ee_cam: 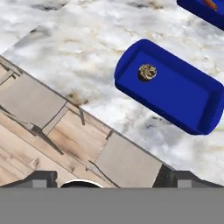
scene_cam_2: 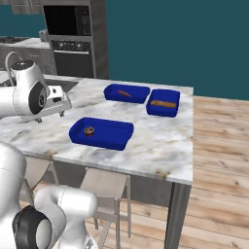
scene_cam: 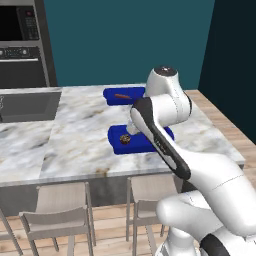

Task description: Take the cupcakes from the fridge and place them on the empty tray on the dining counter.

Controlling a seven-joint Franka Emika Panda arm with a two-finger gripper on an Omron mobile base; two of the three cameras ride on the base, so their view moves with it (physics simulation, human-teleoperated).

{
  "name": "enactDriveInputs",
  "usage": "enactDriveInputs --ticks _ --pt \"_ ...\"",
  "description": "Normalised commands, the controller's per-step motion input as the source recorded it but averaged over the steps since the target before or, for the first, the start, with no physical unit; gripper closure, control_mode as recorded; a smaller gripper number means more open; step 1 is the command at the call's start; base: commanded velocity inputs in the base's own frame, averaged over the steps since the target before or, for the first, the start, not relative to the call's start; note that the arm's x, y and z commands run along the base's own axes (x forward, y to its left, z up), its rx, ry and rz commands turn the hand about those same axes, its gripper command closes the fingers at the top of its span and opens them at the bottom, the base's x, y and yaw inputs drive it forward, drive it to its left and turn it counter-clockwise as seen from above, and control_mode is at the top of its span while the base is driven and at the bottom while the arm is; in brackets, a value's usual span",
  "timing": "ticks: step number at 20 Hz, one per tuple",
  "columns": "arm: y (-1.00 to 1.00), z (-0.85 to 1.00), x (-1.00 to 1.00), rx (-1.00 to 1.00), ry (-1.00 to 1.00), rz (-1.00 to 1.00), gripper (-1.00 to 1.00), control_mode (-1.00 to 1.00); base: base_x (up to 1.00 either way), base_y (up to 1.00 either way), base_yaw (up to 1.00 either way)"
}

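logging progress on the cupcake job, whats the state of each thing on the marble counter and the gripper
near deep-blue rectangular tray: holds one cupcake
dark-brown chocolate cupcake: upright, at one end
far long blue tray: holds a reddish stick
squarish blue tray: holds an orange-brown piece
two-finger gripper: open, empty

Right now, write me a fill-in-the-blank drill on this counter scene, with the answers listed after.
1. The cupcake sits inside the near ____ tray.
2. On the marble counter stand ____ blue trays in all.
3. The near tray holds ____ cupcake.
4. The pincer stands ____, holding nothing.

Missing words: blue; three; one; open
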Motion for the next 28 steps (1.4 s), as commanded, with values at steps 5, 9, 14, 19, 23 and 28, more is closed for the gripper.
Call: enactDriveInputs --ticks 5,9,14,19,23,28 --pt "-0.62 0.03 -0.72 0.00 0.00 -0.30 -1.00 -1.00 0.00 0.00 0.00" --pt "-0.84 0.01 -0.66 0.04 0.00 -0.26 -1.00 -1.00 0.00 0.00 0.00" --pt "-0.65 0.00 -0.72 0.05 -0.02 -0.23 -1.00 -1.00 0.00 0.00 0.00" --pt "-0.12 0.00 -0.52 0.01 -0.03 -0.11 -1.00 1.00 -0.15 0.00 -0.02" --pt "0.00 0.00 0.00 0.00 0.00 0.00 -1.00 1.00 -1.00 0.17 -0.02" --pt "0.00 0.00 0.00 0.00 0.00 0.00 -1.00 1.00 -0.32 0.93 0.47"
